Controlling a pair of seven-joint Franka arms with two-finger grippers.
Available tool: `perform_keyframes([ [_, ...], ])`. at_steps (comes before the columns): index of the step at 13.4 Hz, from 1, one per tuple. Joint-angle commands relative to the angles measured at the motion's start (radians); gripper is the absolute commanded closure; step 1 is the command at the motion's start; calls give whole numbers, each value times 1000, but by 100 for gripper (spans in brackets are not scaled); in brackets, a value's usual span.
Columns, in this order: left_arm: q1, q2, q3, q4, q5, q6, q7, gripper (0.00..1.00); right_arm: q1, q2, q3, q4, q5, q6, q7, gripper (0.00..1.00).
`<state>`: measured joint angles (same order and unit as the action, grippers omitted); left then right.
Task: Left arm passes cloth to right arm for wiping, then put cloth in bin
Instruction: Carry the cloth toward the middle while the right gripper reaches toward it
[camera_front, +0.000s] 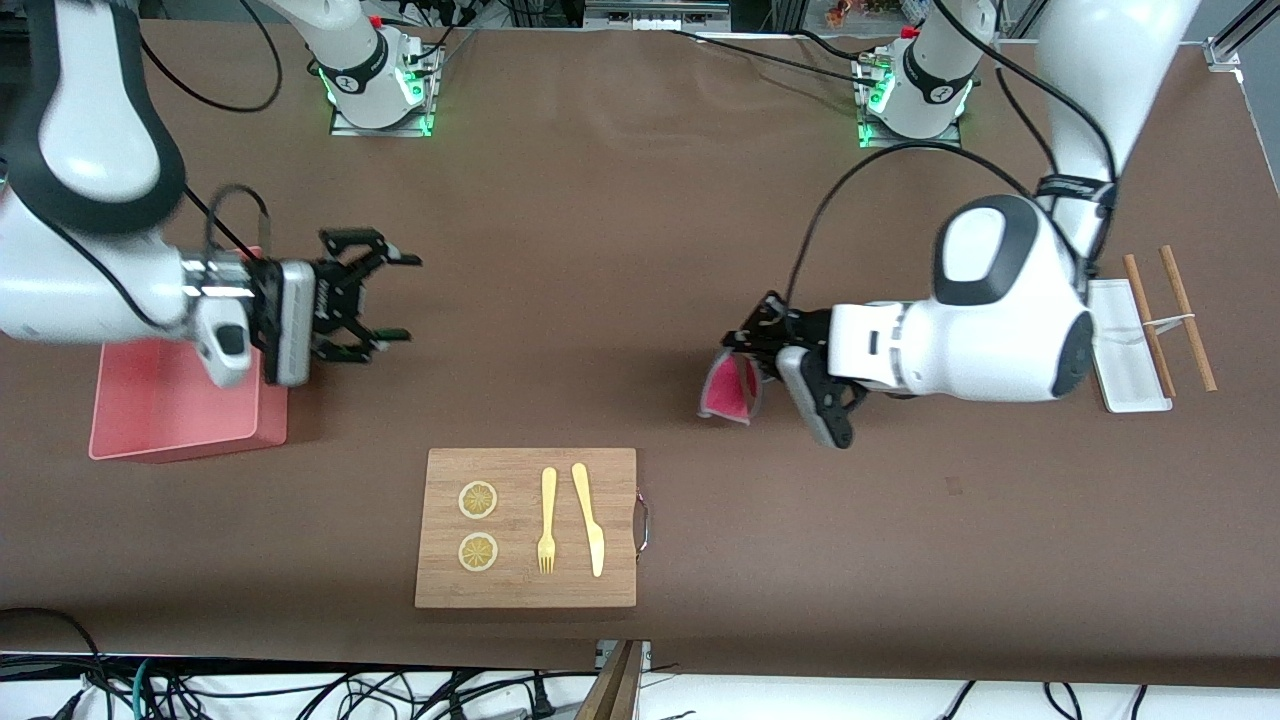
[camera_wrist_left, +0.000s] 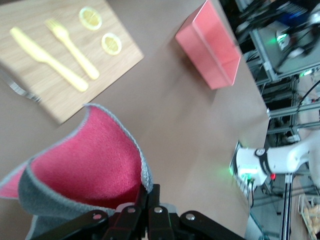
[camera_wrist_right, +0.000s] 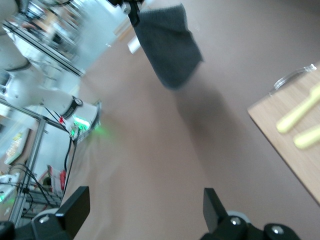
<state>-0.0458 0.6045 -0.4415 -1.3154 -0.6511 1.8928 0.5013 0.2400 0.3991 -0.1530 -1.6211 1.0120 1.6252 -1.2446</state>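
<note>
Front view. Landmark: wooden board (camera_front: 527, 527), lying near the table's camera edge, carrying two lemon slices (camera_front: 478, 500), a yellow fork (camera_front: 547, 520) and a yellow knife (camera_front: 589, 518).
- Left gripper (camera_front: 752, 345): up over bare table, above the board and toward the left arm's end; fingers pinched tight on the cloth (camera_front: 733, 388), which hangs from them with its pinkish-red face showing and a grey rim.
- Right gripper (camera_front: 392, 297): in the air over the table next to the bin, toward the right arm's end from the board; fingers spread wide, nothing between them.
- Bin (camera_front: 175, 405): pink, farther from the camera than the board, at the right arm's end, partly covered by the right arm.
- White tray (camera_front: 1130, 350) and two wooden sticks (camera_front: 1187, 317): well apart from the board, at the left arm's end.

Left wrist view.
- Left gripper (camera_wrist_left: 145, 212): jaws together on one edge of the cloth (camera_wrist_left: 85, 160); cloth curls open, red inside, grey outside.
- Board (camera_wrist_left: 60, 55) and bin (camera_wrist_left: 215, 47) on the table below.

Right wrist view.
- Right gripper (camera_wrist_right: 142, 210): fingers (camera_wrist_right: 75, 205) parted, empty.
- Cloth (camera_wrist_right: 167, 45): grey face showing, hanging from the left gripper (camera_wrist_right: 131, 9), clear of the board's corner (camera_wrist_right: 295, 140).
</note>
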Motion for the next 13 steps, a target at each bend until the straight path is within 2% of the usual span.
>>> perform_keyframes([
  [1, -54, 20, 6, 5, -74, 84, 13, 97, 21, 122, 1, 24, 176, 36, -168, 0],
  [3, -92, 37, 6, 5, -76, 107, 16, 97, 51, 176, 4, 24, 293, 68, -267, 0],
  [7, -137, 43, 7, -2, -64, 143, 19, 98, 166, 302, 10, 15, 707, 102, -644, 0],
  [9, -141, 43, 7, -5, -62, 158, 19, 98, 194, 343, 10, 17, 778, 102, -774, 0],
  [13, -141, 43, 7, -7, -58, 158, 19, 98, 193, 353, 9, -16, 772, 88, -893, 0],
])
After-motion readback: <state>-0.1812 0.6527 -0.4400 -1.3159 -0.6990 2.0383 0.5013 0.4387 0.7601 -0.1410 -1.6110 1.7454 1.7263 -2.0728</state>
